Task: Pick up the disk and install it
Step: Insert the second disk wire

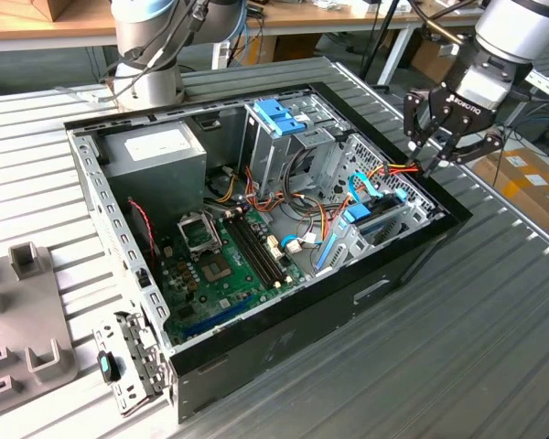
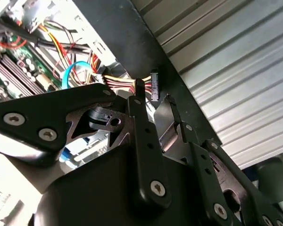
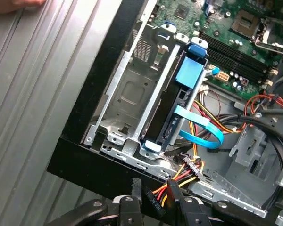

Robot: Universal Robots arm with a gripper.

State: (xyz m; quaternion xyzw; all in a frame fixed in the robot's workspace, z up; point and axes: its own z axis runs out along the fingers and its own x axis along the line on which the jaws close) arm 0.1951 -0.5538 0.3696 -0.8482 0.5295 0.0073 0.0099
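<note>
Hovering over the case's [image 1: 284, 366] corner at the exterior view's right, the gripper [image 1: 436, 151] is seen part open at a black power connector [image 2: 154, 86] on coloured wires. The disk [image 3: 177, 101] is seated upright in the drive cage [image 3: 127, 99], its blue rail visible.

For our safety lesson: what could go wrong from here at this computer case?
The gripper sits at the wires; pulling away could yank them. It hangs close to the case rim and might strike it. The blue cable loops beside the disk and could snag.
</note>
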